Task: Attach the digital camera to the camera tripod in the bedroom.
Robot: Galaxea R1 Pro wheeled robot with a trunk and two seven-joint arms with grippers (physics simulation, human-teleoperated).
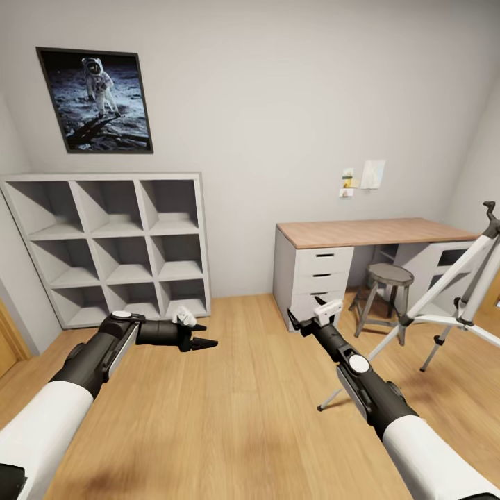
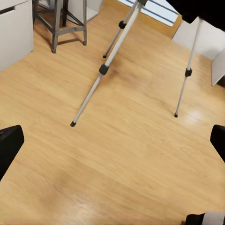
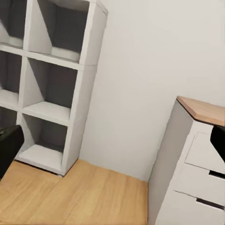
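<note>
Bedroom floor (image 1: 236, 389): both arms outstretched, fingers apart, camera tripod (image 1: 458, 292) right.

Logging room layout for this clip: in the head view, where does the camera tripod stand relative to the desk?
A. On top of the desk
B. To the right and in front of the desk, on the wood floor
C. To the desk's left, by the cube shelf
B: the camera tripod has its silver legs on the floor, right of the stool and in front of the desk.

The wood floor (image 1: 236, 389) carries the cube shelf (image 1: 111, 243), desk (image 1: 361, 257), stool (image 1: 385, 295) and tripod (image 1: 458, 292).
</note>
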